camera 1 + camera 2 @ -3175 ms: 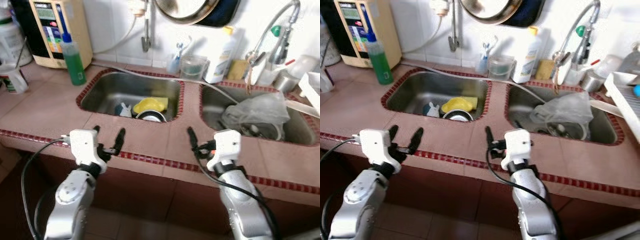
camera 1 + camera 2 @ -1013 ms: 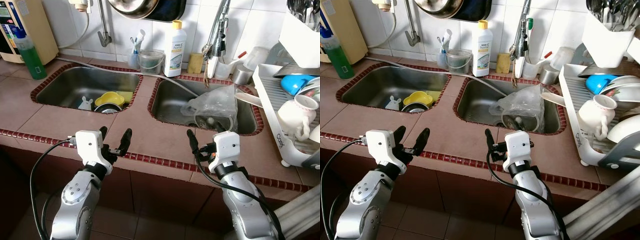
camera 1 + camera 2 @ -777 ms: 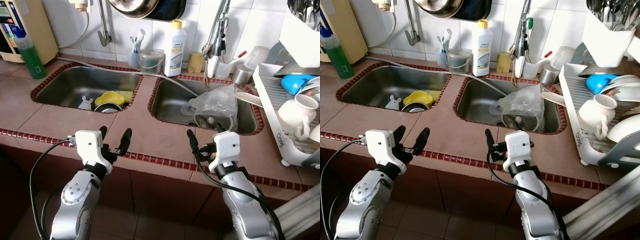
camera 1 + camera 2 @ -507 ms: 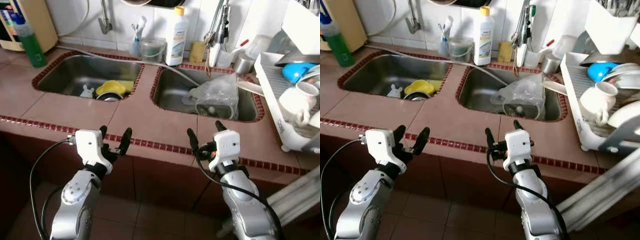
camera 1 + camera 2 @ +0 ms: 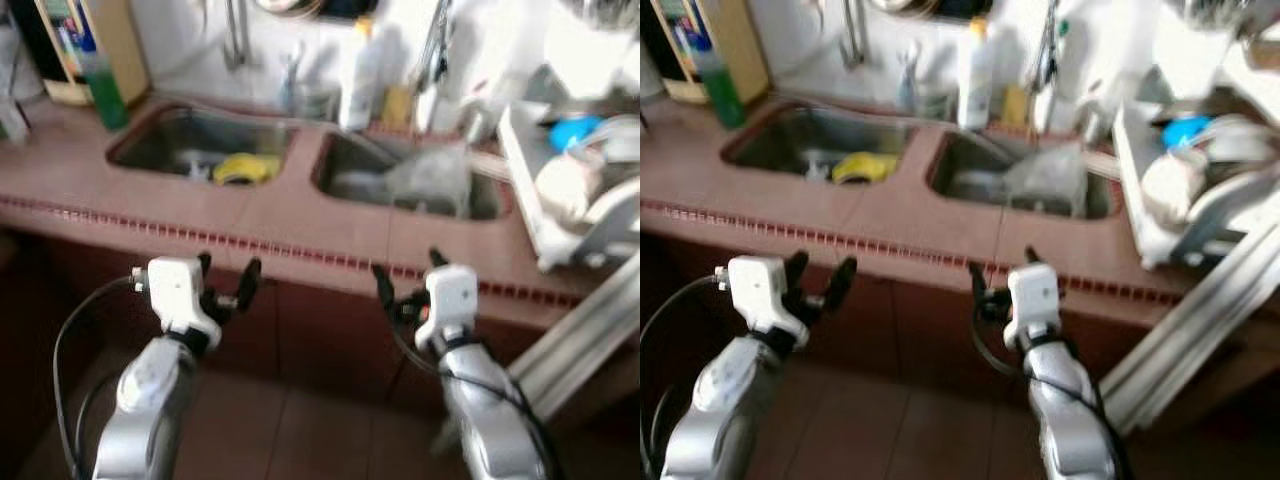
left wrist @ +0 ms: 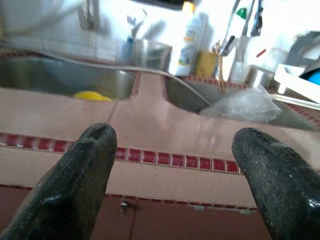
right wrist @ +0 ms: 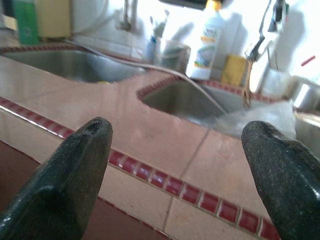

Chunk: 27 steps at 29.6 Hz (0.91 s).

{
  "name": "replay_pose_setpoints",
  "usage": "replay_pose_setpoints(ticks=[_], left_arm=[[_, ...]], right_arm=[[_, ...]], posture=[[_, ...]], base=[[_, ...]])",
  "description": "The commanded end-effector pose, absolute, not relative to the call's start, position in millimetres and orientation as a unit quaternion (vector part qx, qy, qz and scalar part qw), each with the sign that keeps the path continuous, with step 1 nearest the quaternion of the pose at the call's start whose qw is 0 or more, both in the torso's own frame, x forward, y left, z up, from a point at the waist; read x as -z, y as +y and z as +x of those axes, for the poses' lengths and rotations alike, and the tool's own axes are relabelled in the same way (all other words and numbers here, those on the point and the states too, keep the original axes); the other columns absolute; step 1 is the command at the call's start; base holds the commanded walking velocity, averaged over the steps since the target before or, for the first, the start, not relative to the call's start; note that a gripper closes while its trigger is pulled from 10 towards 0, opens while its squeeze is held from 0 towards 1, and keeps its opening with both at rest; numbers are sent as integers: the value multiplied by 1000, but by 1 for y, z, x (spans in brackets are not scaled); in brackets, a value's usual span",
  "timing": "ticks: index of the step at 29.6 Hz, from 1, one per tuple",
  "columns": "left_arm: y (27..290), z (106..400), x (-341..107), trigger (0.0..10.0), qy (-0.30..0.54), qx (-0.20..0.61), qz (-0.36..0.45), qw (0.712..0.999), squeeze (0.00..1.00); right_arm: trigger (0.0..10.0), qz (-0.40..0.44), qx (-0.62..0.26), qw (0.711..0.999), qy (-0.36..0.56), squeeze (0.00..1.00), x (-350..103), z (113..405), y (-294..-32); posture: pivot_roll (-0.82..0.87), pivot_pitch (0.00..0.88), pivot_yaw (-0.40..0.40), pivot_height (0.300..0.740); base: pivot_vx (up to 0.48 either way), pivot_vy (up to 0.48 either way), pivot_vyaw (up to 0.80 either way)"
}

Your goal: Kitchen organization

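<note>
Two empty pincers hang before a tiled kitchen tabletop [image 5: 300, 225] with twin sinks.

The left pincer [image 5: 226, 283] and right pincer [image 5: 405, 285] are both spread wide, gripping nothing, held a little above and in front of the tabletop's red-trimmed front edge, well apart from each other. In the blurred head views, the left sink [image 5: 200, 150] at 11 o'clock holds a yellow dish [image 5: 245, 168]; the right sink [image 5: 400, 180] at 1 o'clock holds a clear plastic bag [image 6: 245, 104]. A white bottle [image 6: 189, 37] stands at 12 o'clock behind the sinks, a green bottle [image 5: 100, 80] at 10 o'clock, a dish rack [image 5: 565, 190] at 2 o'clock.
</note>
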<state>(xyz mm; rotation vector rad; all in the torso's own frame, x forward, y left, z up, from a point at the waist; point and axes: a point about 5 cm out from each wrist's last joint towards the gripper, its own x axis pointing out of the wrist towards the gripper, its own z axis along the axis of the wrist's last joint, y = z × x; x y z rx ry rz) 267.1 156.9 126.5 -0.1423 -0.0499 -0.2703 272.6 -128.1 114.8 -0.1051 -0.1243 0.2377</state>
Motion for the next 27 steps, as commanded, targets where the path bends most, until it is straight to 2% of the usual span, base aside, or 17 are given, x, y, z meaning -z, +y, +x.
replay_pose_setpoints(ticks=[1,5,8,15,16,19,20,23,24,27], left_arm=[[151,264,-122,10000,-16,151,-49,987,0],[149,261,-111,10000,-6,168,-17,986,0],[152,255,-86,10000,13,174,40,984,0],[161,245,-40,10000,87,172,57,980,0],[162,240,-18,10000,131,182,40,974,0],[164,232,5,10000,172,180,17,968,0],[168,224,24,10000,216,170,24,961,0],[170,220,34,10000,238,161,25,957,0],[176,206,53,10000,305,139,27,942,0],[182,187,71,10000,373,116,41,919,0]], right_arm=[[10000,-60,-119,990,-57,0,-111,273,-131],[10000,-59,-122,990,-36,0,-96,270,-132],[10000,-84,-127,988,6,0,-69,262,-136],[10000,-100,-124,984,79,0,-28,251,-147],[10000,-112,-119,980,110,0,-12,246,-152],[10000,-119,-108,977,142,0,5,240,-158],[10000,-113,-100,972,178,0,19,235,-162],[10000,-118,-94,969,196,0,25,233,-164],[10000,-100,-85,962,239,0,38,225,-168],[10000,-97,-73,951,286,0,52,215,-171]], posture=[[18,32,-2,740],[22,33,-3,740],[22,35,-1,740],[17,33,11,740],[16,30,14,740],[15,26,16,740],[11,25,16,740],[11,19,21,740],[9,12,21,740],[14,6,17,740]], base=[[0,0,0],[0,0,0],[0,0,0],[0,0,0],[0,0,0],[0,0,0],[0,0,0],[0,0,0],[0,0,0],[0,0,0]])
